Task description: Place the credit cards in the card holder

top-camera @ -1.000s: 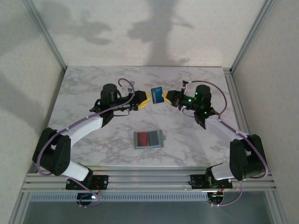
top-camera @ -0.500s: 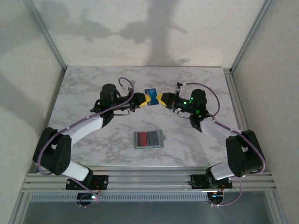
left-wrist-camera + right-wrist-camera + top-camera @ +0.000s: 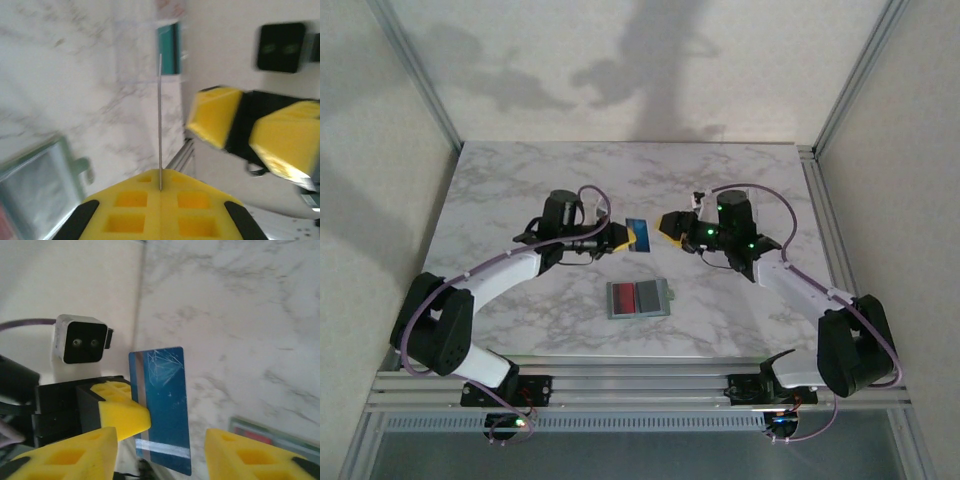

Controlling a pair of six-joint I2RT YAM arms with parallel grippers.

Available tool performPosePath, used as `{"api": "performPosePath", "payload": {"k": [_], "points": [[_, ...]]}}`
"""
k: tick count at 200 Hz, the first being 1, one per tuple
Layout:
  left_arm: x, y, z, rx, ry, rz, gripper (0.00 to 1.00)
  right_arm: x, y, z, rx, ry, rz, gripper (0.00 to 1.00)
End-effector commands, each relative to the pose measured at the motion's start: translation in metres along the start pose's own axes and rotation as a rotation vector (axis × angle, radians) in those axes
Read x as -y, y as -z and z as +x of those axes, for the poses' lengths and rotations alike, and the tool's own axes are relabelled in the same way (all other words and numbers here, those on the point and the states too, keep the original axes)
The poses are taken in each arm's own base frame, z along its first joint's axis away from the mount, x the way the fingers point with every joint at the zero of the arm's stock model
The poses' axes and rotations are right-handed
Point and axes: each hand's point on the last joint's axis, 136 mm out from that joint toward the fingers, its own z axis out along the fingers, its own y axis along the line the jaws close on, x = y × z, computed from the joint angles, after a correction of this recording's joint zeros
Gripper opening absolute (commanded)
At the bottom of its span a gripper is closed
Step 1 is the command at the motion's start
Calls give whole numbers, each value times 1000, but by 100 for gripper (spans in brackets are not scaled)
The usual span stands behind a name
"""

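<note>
Pinching blue card (image 3: 164,407), left jaws; right jaws wide.

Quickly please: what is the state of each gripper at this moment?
Left gripper: closed on the blue card.
Right gripper: open, holding nothing.

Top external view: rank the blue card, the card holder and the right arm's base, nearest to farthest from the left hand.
1. The blue card: clamped in the left hand, sticking out to its right.
2. The card holder: lying open on the table, below the hand in this view, toward the arm bases.
3. The right arm's base: at the near table edge, far to the right.
</note>
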Motion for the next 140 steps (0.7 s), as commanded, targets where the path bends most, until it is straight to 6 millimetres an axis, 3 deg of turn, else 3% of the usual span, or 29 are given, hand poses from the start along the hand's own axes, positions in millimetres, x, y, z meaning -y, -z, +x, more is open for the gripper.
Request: {"api": "performPosePath", "payload": {"k": [1,28,58,95,140], "points": [[-46,3,40,-89,14,-136,0,53,-1,36,-127,62,263,58],[-80,14,73,-124,59,-204,0,82,-20,68,-237,31,332,63],[-94,19,94,-139,84,-204,0,110,-33,100,-336,56,473,64],[-102,14,108,-177,80,-198,0,125,-35,112,-364,57,537,52],[-101,10,108,-194,74,-179,0,131,-19,113,-361,81,613,58]]}}
